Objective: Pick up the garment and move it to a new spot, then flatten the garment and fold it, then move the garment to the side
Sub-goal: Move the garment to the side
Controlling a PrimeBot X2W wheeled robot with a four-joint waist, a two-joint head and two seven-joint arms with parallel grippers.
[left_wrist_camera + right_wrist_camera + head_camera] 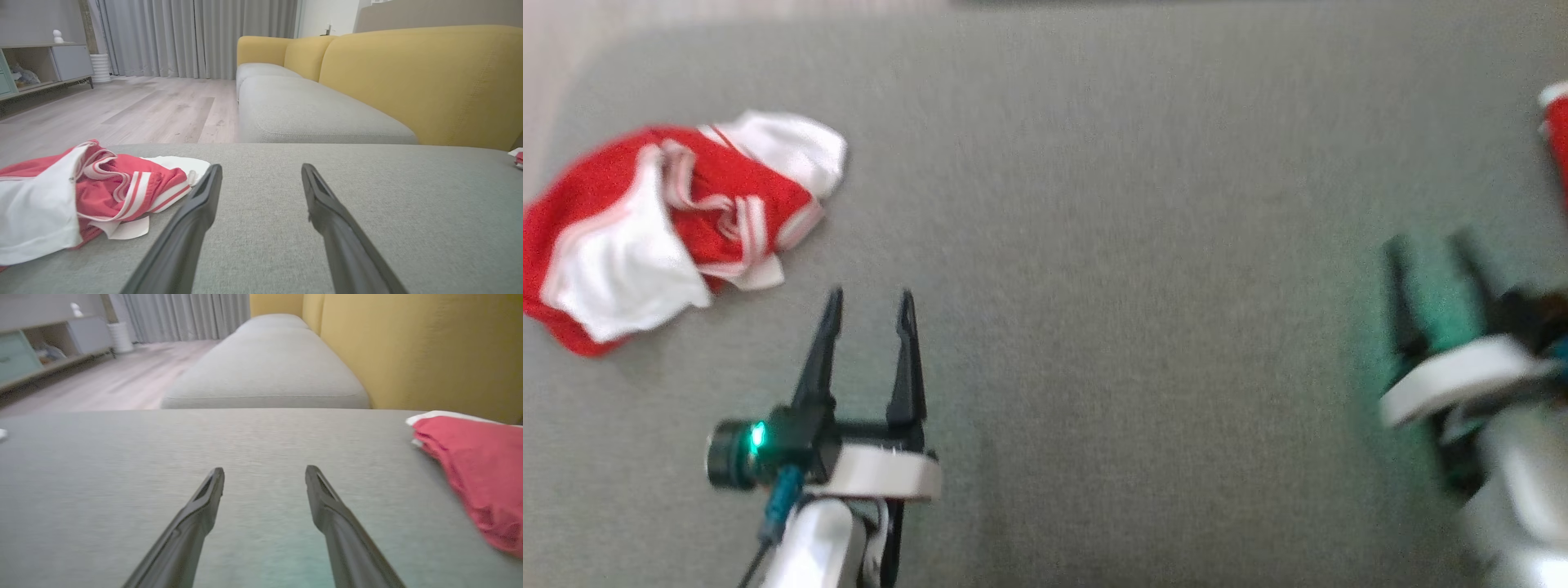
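Observation:
The garment (678, 220) lies crumpled at the left of the grey cushion: red cloth with white sleeves edged in red and white stripes. Its lettering is hidden in the folds. My left gripper (870, 300) is open and empty, just right of and nearer than the heap, fingers pointing away. In the left wrist view the garment (102, 192) lies left of the open left gripper (261, 171), close to the left finger (204, 200) without touching it. My right gripper (1429, 241), blurred, stands open and empty at the far right; in its own view the right gripper (264, 473) hovers over bare cushion.
A smaller red piece with a white edge band (1556, 131) lies at the right edge, also the red piece (474, 457) right of my right fingers. The grey cushion (1135, 245) spreads wide between the arms. A yellow sofa back (408, 81) and wood floor (143, 106) lie beyond.

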